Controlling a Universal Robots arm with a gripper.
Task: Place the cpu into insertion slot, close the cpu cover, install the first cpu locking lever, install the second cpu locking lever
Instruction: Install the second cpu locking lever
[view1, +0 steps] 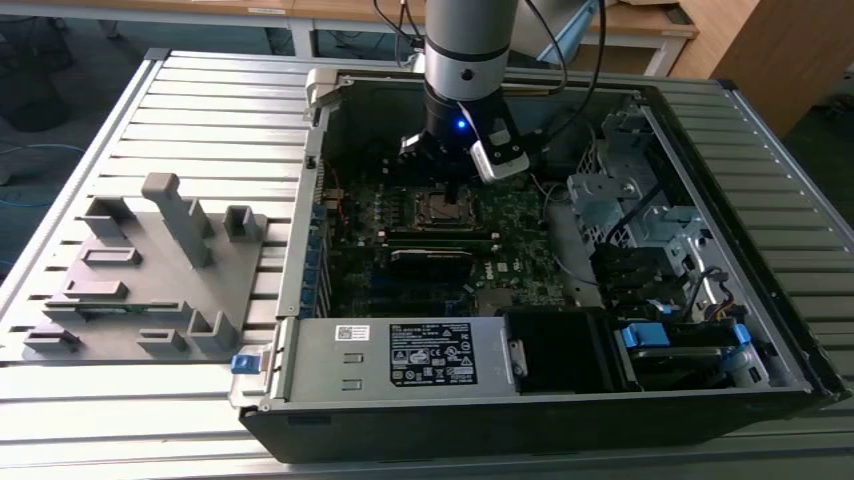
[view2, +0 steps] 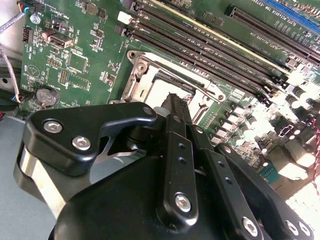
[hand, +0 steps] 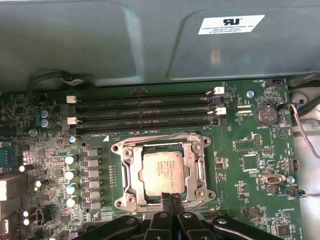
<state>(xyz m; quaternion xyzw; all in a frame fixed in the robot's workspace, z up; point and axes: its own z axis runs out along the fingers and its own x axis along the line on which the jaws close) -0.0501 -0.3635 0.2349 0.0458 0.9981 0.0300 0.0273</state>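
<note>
Black two-fingered end effector (hand: 170, 199), fingers pressed together and pinching nothing, tips down at the near edge of the square metal-rimmed insertion slot (hand: 163, 172) on the green motherboard (hand: 250, 165). Flat silver-grey square cpu (hand: 162, 171) already seated in it. Thin silver cpu cover (hand: 196, 172) looks shut over the chip, though I cannot be sure; closed tips suit pushing.

The arm (view1: 467, 60) reaches down into the open computer case (view1: 534, 400), its pincer (view1: 447, 165) just above the insertion slot (view1: 443, 207) on the green motherboard (view1: 521, 260); a grey fixture (view1: 147, 270) lies on the desk (view1: 80, 400).
</note>
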